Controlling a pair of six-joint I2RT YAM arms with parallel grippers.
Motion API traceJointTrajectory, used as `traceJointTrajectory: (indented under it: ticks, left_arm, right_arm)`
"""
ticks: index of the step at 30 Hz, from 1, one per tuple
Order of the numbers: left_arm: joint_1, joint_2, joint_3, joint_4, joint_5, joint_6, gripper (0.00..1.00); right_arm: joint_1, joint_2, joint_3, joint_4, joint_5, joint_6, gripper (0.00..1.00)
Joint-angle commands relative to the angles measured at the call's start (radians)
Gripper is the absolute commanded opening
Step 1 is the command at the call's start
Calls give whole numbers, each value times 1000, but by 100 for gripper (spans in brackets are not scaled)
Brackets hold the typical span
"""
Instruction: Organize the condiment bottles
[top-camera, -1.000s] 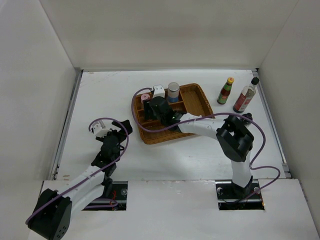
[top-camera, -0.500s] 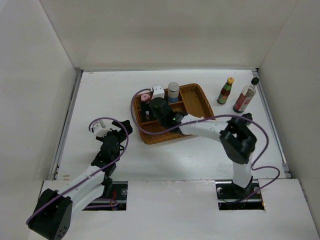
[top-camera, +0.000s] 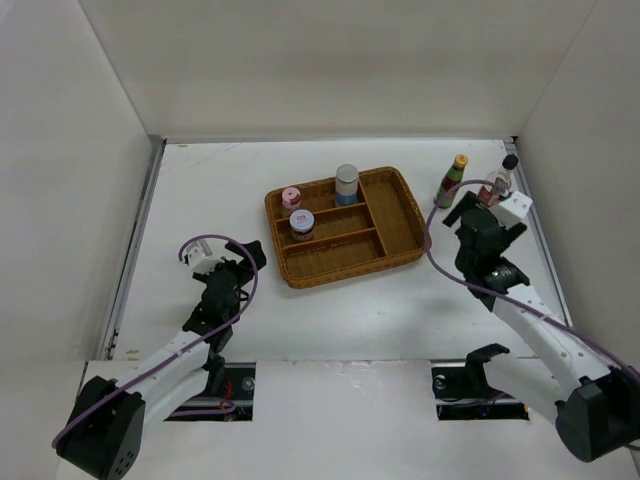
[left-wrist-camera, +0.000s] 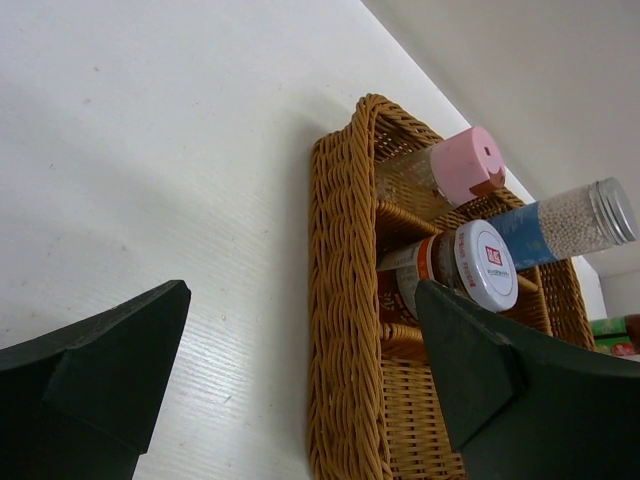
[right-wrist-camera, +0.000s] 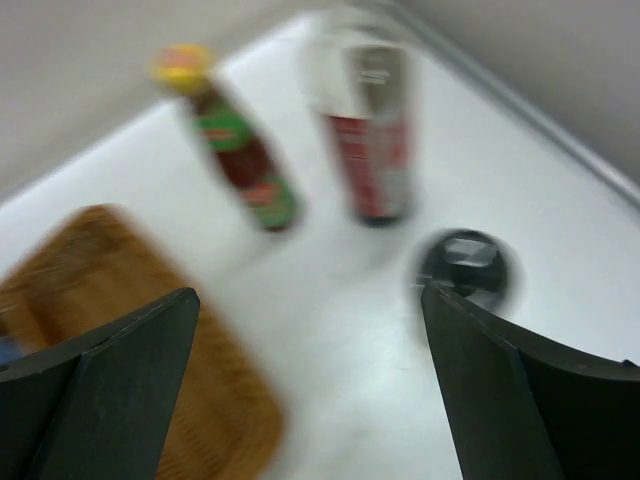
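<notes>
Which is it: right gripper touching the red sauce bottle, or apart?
Apart. The right wrist view shows the right gripper open, with bare table between it and the red sauce bottle.

Left arm (top-camera: 170, 352): lies low from its base at near left, with the forearm angled forward and to the right. Left claw (top-camera: 243, 254) sits at its tip, jaws spread wide. In the wrist view, both dark fingers (left-wrist-camera: 100, 370) stand far apart.

Right arm (top-camera: 540, 325): elbow swung out to near right, forearm running forward and leftward up to the wrist. Right claw (top-camera: 478, 212) points forward, its fingers (right-wrist-camera: 110, 390) set equally wide. That wrist view is blurred.
</notes>
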Motion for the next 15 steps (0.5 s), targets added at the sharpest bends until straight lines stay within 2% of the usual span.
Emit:
traceJointTrajectory:
  ticks: [1, 4, 9, 15]
  left_arm:
    - [-7, 1, 5, 34, 10, -10, 100]
    - [-12, 13, 8, 37, 10, -10, 100]
    - [-13, 5, 6, 37, 11, -10, 100]
    - [-15, 17, 9, 37, 11, -10, 100]
  right_arm:
    - [-139, -31, -49, -109, 42, 61, 100]
    - [-227, 33, -43, -109, -44, 57, 100]
    - [-301, 151, -34, -54, -61, 53, 100]
    - [-364, 295, -11, 55, -170, 21, 100]
